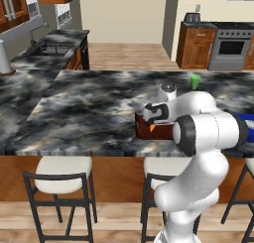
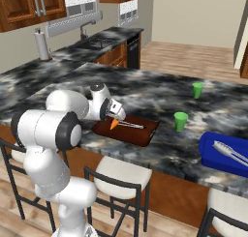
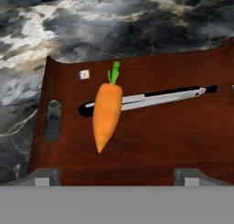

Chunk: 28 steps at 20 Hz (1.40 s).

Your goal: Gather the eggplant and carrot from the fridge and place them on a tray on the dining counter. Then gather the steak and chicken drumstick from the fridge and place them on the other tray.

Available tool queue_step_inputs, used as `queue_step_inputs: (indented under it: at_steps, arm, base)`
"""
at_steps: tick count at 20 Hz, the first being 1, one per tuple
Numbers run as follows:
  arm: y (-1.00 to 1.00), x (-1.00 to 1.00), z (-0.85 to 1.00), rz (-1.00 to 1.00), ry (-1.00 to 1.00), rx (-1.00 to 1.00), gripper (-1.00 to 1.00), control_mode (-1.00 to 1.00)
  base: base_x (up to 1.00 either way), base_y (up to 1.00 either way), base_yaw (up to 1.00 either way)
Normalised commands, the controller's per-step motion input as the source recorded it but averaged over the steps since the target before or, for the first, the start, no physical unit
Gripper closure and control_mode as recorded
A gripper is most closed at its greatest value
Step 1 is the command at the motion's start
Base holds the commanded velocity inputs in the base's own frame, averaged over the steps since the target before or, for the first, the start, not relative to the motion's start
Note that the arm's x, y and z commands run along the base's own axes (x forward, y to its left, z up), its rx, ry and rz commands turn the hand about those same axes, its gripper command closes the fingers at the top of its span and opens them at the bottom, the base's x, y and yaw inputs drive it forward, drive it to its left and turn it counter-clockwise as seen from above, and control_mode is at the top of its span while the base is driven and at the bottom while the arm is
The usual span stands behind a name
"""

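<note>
The carrot [image 3: 107,111], orange with a green tip, sits just below my gripper [image 3: 117,175] over the reddish-brown wooden tray [image 3: 183,136]. The fingers stand wide apart on either side and do not touch it. It crosses a pair of metal tongs [image 3: 160,97] lying in the tray. I cannot tell whether it rests on them or hangs just above. From the right base view the carrot [image 2: 114,124] points tip down under the gripper [image 2: 116,116] at the tray's [image 2: 143,133] left end. The blue tray [image 2: 220,154] lies further right on the dining counter [image 2: 145,93]. The eggplant, steak, chicken drumstick and fridge are out of view.
Two green cups [image 2: 180,121] [image 2: 197,90] stand on the counter right of and beyond the wooden tray. A second pair of tongs [image 2: 231,153] lies in the blue tray. Stools [image 1: 62,175] line the counter's near side. A sink counter [image 1: 47,48] runs along the far left.
</note>
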Motion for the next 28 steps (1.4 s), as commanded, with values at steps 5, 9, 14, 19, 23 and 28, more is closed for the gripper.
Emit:
queue_step_inputs:
  at_steps: [5,9,14,19,23,28]
  arm:
    - [-0.08,-0.97,0.61,-0.02,0.00,0.02,-1.00,-1.00]
    - [-0.07,-1.00,0.73,-0.02,0.00,0.03,-1.00,-1.00]
    - [-0.04,-1.00,0.81,-0.01,0.00,0.01,-1.00,-1.00]
    - [-0.01,-1.00,0.77,0.00,0.00,0.00,-1.00,-1.00]
    - [-0.04,-1.00,0.55,0.00,0.00,0.00,-1.00,-1.00]
    - [-0.14,-1.00,0.35,0.00,-0.02,0.00,-1.00,-1.00]
  base:
    - [0.00,0.00,0.00]
    - [0.00,0.00,0.00]
    - [0.00,0.00,0.00]
    - [0.00,0.00,0.00]
    - [0.00,0.00,0.00]
    - [0.00,0.00,0.00]
